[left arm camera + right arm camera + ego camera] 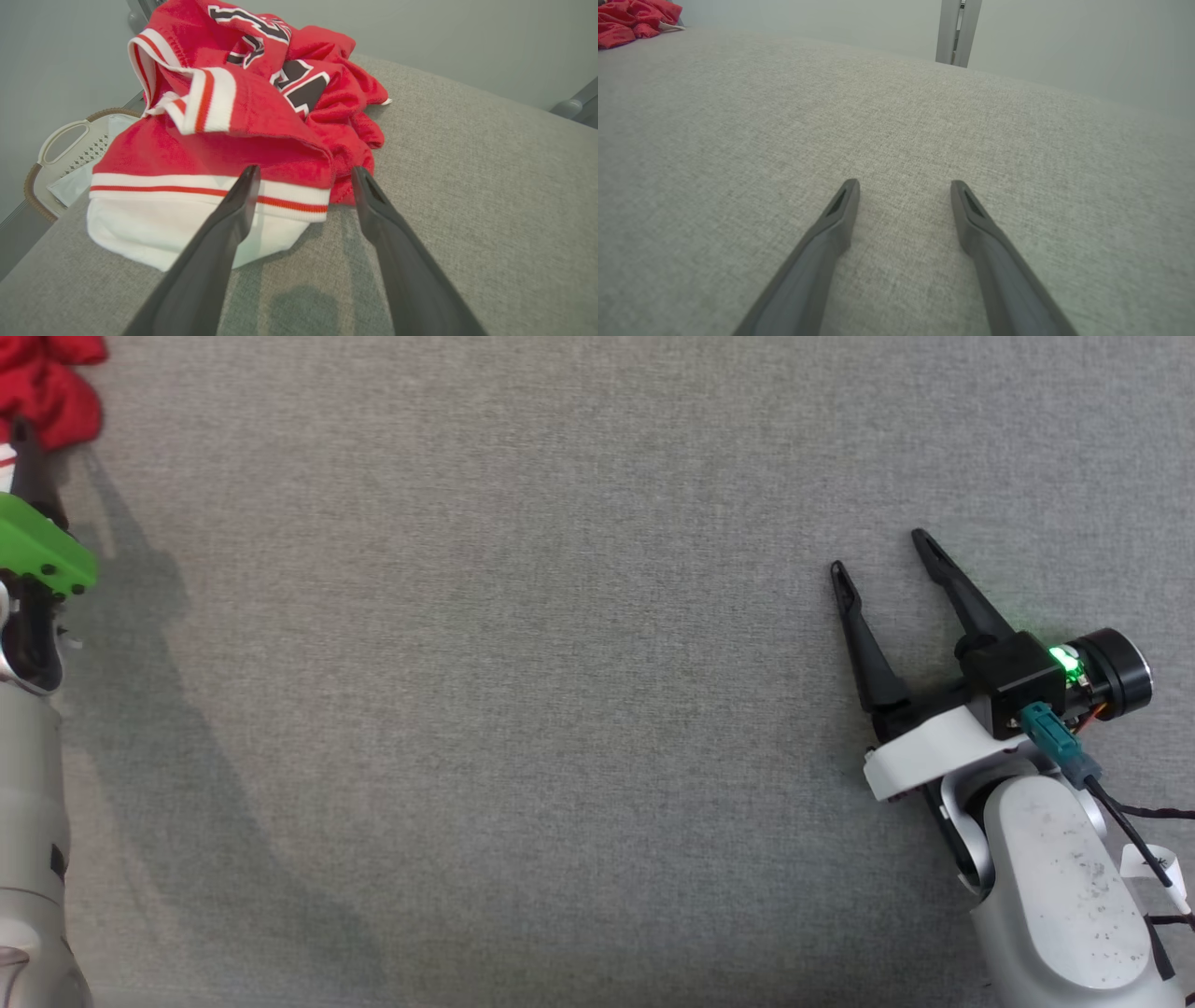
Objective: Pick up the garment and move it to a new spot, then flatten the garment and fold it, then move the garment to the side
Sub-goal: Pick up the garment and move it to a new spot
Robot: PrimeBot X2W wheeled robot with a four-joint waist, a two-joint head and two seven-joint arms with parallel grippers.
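Observation:
The garment (243, 112) is a red jersey with black lettering outlined in white and a white sleeve with red-striped trim. It lies crumpled near the table's left edge, and its red bulk (47, 383) sits in the head view's top left corner. My left gripper (304, 171) is open, its fingertips right at the garment's near hem, with nothing gripped between them. My right gripper (878, 553) stands open over bare grey cloth at the right, far from the garment (630, 21).
The table (560, 663) is covered in grey fabric. Just beyond its left edge, past the garment, stands a white basket with a wicker rim (65, 154). A metal post (957, 32) rises behind the far edge. My left arm's green mount (42, 551) is at the left border.

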